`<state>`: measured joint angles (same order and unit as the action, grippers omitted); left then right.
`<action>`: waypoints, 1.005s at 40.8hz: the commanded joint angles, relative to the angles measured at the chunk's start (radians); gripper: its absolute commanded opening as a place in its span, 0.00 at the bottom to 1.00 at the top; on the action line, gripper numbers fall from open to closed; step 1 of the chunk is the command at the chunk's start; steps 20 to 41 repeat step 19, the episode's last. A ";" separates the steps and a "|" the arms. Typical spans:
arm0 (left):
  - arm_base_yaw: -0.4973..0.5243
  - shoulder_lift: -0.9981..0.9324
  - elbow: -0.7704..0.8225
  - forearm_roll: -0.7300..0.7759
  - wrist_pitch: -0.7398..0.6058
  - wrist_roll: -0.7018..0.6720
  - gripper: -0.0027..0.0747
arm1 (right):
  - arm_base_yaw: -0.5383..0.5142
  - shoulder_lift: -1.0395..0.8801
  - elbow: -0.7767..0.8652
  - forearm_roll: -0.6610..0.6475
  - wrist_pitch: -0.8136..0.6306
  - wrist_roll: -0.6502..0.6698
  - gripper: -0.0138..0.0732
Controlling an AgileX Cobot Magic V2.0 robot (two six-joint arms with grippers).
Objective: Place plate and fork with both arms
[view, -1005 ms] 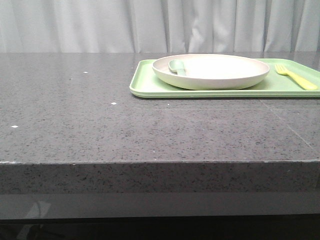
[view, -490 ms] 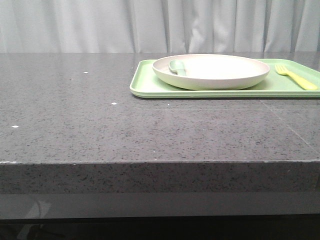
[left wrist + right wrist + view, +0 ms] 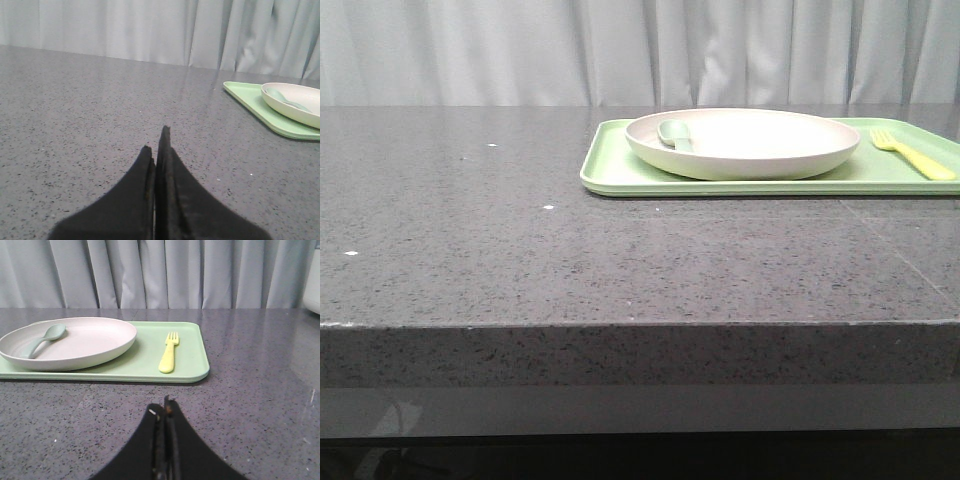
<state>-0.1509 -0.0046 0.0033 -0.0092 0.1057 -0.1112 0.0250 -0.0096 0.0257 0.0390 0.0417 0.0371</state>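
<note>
Pale grey curtains (image 3: 520, 50) hang across the back of the scene, behind a dark speckled stone table (image 3: 470, 260) that fills most of the front view. On the table, in the upper right of that view, lies a flat light-green tray (image 3: 610, 175), running off the right edge of the frame. The cream plate (image 3: 750, 140) sits on the tray toward its left end, and a pale grey-green spoon (image 3: 672, 132) lies inside the plate near its left rim. The yellow fork (image 3: 912, 153) lies flat on the tray just to the right of the plate, apart from it, at the far right of the frame, tines pointing toward the curtains.

Neither arm shows in the front view. In the left wrist view, the left gripper (image 3: 155, 147) sits at the bottom centre of the frame, its two black fingers pressed together with nothing between them, over bare table; the tray and plate appear at the right edge, well apart from it. In the right wrist view, the right gripper (image 3: 163, 412) is likewise at the bottom centre, fingers closed together and holding nothing, over bare table near the tray's front edge. Fork (image 3: 169, 352), plate (image 3: 75, 340) and spoon (image 3: 42, 339) lie beyond it on the tray (image 3: 195, 365).
</note>
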 commanded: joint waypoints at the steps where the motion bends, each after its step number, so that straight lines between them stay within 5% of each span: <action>1: 0.036 -0.024 0.007 -0.008 -0.079 -0.008 0.01 | 0.003 -0.019 -0.004 -0.014 -0.089 -0.007 0.08; 41: 0.085 -0.024 0.007 -0.008 -0.078 -0.008 0.01 | 0.003 -0.019 -0.004 -0.014 -0.089 -0.007 0.08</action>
